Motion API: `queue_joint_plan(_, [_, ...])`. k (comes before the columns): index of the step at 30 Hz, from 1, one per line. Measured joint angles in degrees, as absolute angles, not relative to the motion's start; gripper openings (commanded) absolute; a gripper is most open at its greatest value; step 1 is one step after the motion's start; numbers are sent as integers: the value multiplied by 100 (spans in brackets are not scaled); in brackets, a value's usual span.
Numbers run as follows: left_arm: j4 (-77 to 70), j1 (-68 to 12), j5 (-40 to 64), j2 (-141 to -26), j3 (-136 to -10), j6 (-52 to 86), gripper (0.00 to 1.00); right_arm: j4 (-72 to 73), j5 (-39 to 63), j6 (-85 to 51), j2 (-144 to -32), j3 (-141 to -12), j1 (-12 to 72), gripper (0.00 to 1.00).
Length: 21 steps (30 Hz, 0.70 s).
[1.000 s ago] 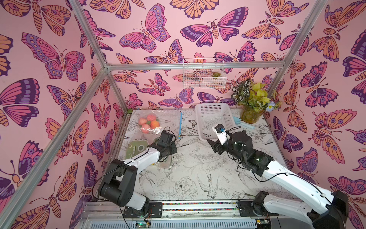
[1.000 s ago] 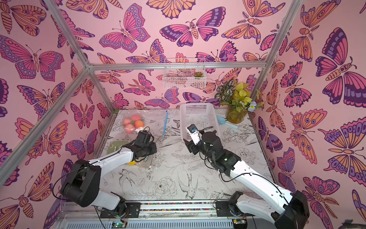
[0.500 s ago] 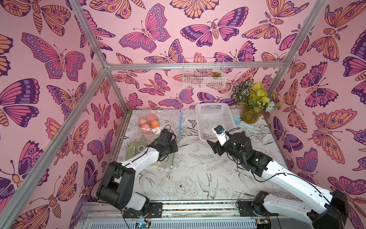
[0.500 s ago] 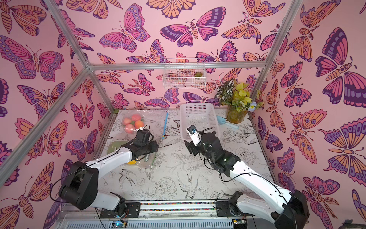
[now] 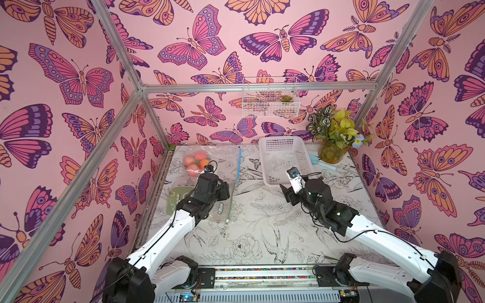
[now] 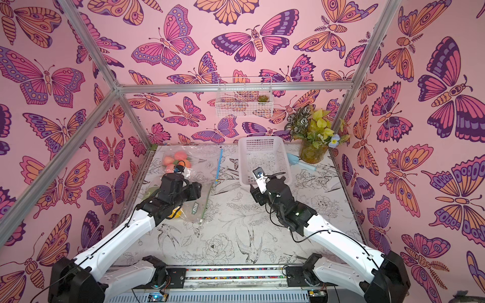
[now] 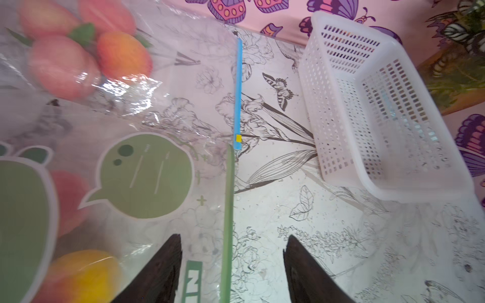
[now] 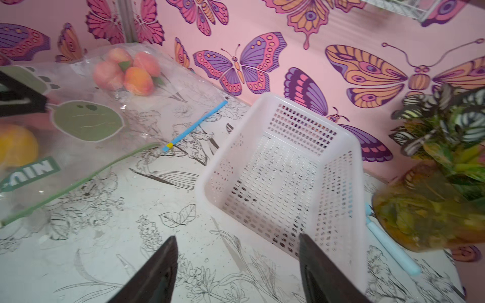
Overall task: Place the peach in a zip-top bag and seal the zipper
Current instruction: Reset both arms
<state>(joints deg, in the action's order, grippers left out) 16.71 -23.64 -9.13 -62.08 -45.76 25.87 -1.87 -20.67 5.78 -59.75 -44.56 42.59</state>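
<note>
Table: floral-print cloth [image 5: 262,225] under both arms.
Left gripper [image 7: 231,265]: fingers spread apart, nothing between them but air. In the left wrist view one finger [image 7: 160,270] sits over the bag and the other over bare cloth.
Right gripper [image 8: 236,265]: fingers wide apart and holding nothing. It is over bare cloth, close to the basket's near corner and well apart from the bag.
Bag [image 7: 147,178]: clear with green print, lying flat at the left side of the table, partly under the left wrist in both top views.
Green zip [image 7: 228,210]: runs along the bag's edge that faces the table's middle, passing between the left fingers. Whether it is pressed shut I cannot tell.
Peach [image 7: 69,202]: inside the bag, pink, half hidden behind the print.
Yellow fruit [image 6: 175,213]: also inside the bag, just beside the peach, on the near side.
Basket [image 5: 282,140]: white and perforated, right of centre, beyond the right gripper.
Far bag [image 5: 223,157]: clear, beyond the first bag, at the back left.
Peaches [image 5: 195,164]: four in a cluster with green leaves, inside the far bag.
Blue zip [image 5: 238,165]: on the far bag's edge, with a yellow slider [image 7: 238,138] at its near end.
Jar [image 5: 332,154]: back right corner, holding leafy stems.
Blue stick [image 8: 391,246]: lying between basket and jar.
Wire rack [image 5: 270,105]: on the back wall, above the basket.
</note>
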Motion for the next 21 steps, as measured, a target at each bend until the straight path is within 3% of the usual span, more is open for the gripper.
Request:
queue_joint_plan(10, [1151,-2349,-2932,-5787,-4029,1662,64,64,-3557,510,-5398,-3710,3540,75])
queue_joint_plan(21, [-598,-2021,-3763,-5874,-2989,574,66,405,-3509,69,-5098,-2775,1966,76])
